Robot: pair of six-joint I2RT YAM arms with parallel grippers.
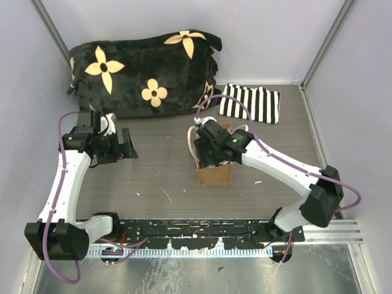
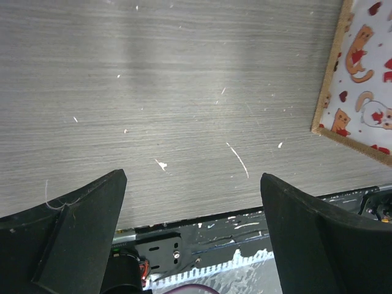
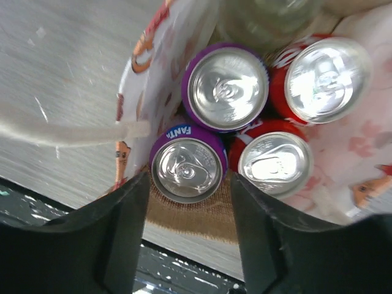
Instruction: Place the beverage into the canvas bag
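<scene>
The tan canvas bag (image 1: 214,174) stands at the middle of the table, its cream handle (image 3: 73,131) hanging to the side. In the right wrist view it holds several cans standing upright: a purple Fanta can (image 3: 187,170), a second purple can (image 3: 226,86) and two red cans (image 3: 327,70). My right gripper (image 3: 190,226) is open just above the bag's near wall (image 3: 196,217), with the Fanta can just beyond the fingertips and not gripped. My left gripper (image 1: 125,147) is open and empty over the table to the left of the bag. A bag corner (image 2: 355,79) shows in the left wrist view.
A large black cushion with yellow flowers (image 1: 147,70) lies at the back left. A black-and-white striped cloth (image 1: 250,103) lies at the back right. A black mounting rail (image 1: 214,233) runs along the near edge. Grey walls close in both sides.
</scene>
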